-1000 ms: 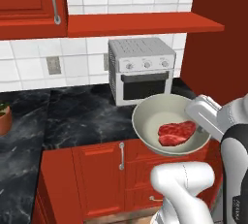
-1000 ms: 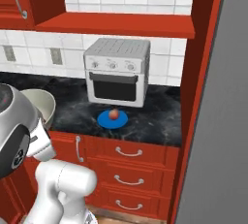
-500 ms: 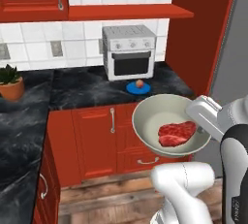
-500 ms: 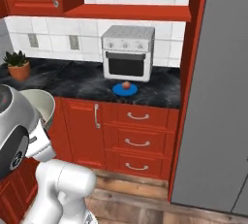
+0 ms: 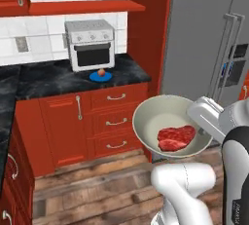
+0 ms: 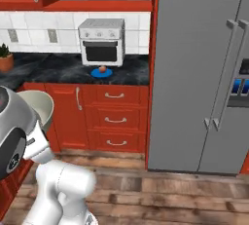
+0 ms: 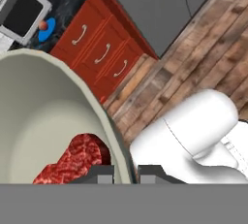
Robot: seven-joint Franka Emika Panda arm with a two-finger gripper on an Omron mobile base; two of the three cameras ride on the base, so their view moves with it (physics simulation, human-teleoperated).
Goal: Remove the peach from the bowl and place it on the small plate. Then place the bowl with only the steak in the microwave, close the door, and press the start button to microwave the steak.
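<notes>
Clamped on the rim of the bowl [image 7: 53, 116], my gripper [image 7: 125, 173] has its two dark fingers pinching the cream wall at the bottom centre of the hand view, one inside and one outside. In the left base view the bowl [image 5: 168, 119] hangs at centre right, above the wooden floor [image 5: 102, 182], with the steak [image 5: 176, 138] lying flat in its lower right part. The steak [image 7: 72, 162] shows dark red just left of my inner finger.

Farther out, the black stone counter [image 5: 58, 80] runs across the left half of the left base view, over red drawers [image 5: 115, 117]. On it, just in front of the silver toaster oven [image 5: 91, 44], sits the small plate [image 5: 100, 76] with the peach [image 5: 101, 72] on top. A tall grey refrigerator [image 6: 204, 73] fills the right side of the right base view, beside a red panel [image 5: 146, 29]. White tiles [image 6: 34, 27] back the counter, and a potted plant [image 6: 6, 57] stands at the left edge.
</notes>
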